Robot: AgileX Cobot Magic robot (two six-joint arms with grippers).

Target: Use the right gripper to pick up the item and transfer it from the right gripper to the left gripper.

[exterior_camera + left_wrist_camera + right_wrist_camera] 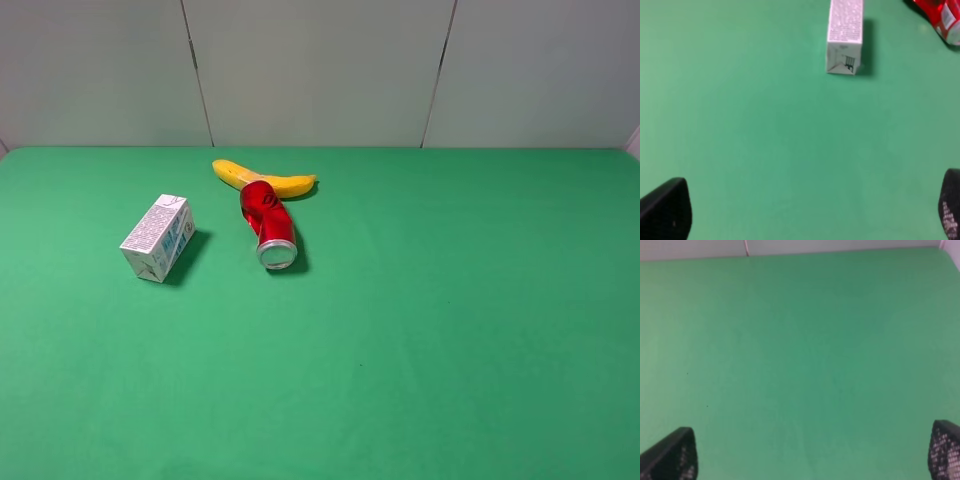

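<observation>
Lying apart: one carton [158, 238]; touching: one can [268, 224], one banana [264, 179].

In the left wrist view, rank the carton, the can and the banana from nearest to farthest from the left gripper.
1. Carton, straight ahead of the open left gripper, nearest.
2. Can, beyond the carton and off to one side.
3. Banana, outside the wrist view; the high view shows it behind the can, farthest.
</observation>
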